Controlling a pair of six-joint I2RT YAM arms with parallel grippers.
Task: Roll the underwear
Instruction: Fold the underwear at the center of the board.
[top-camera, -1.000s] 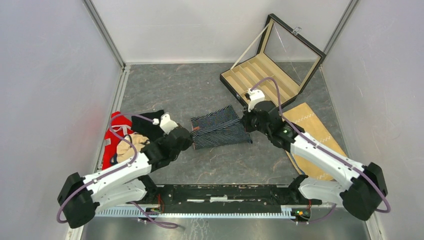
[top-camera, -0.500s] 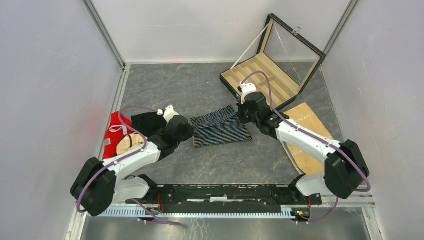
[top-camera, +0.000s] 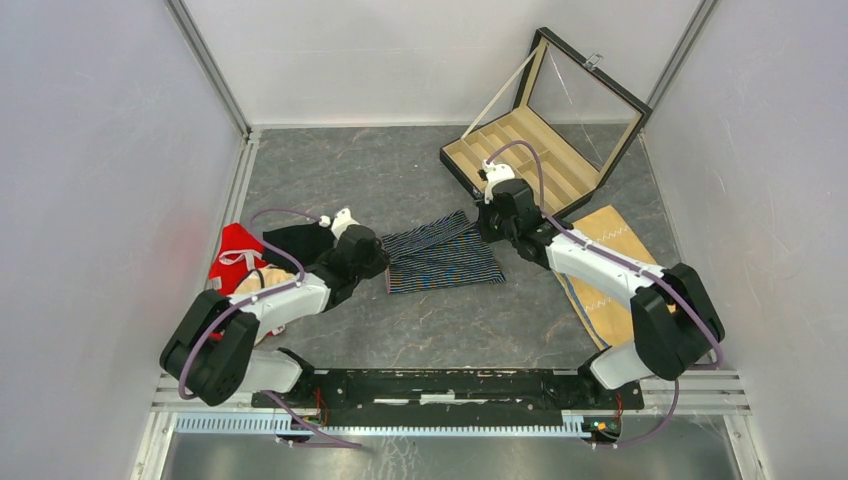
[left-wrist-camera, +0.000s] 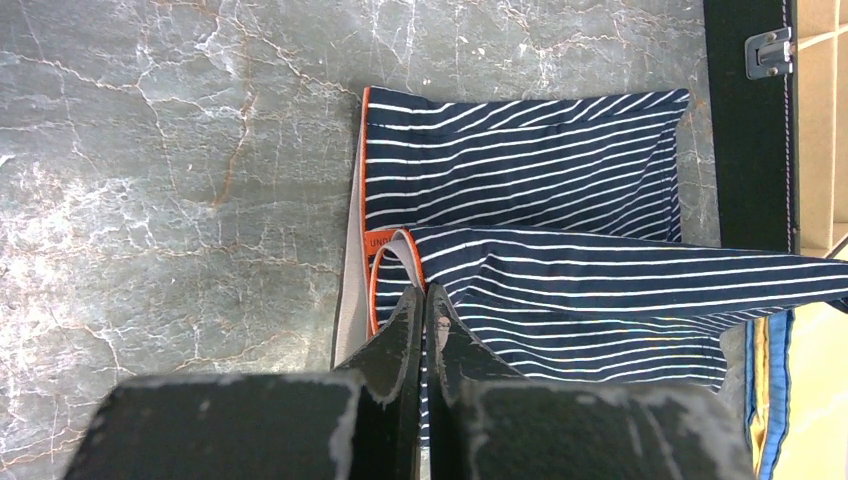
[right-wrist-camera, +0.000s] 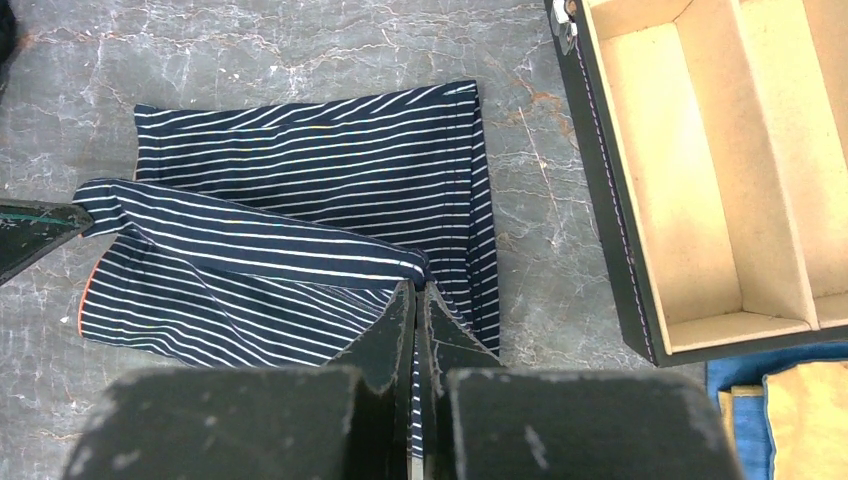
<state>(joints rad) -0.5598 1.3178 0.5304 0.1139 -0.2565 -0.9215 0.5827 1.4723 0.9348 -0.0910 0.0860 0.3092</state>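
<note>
— At mid-table, what am I holding?
— My left gripper (left-wrist-camera: 421, 292) is pinched shut on the orange-edged waistband of the striped underwear (top-camera: 440, 258). My right gripper (right-wrist-camera: 418, 287) is clamped on the opposite edge, with a fold drawn taut between them.
— And beyond?
— The rest lies flat on the table (top-camera: 400, 180), and I see the open case (top-camera: 465, 182) just behind.

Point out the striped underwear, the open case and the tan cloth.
striped underwear (top-camera: 443, 260), top view, middle of the fabric
open case (top-camera: 478, 152), top view, a bare tray compartment
tan cloth (top-camera: 618, 232), top view, its far end
</note>
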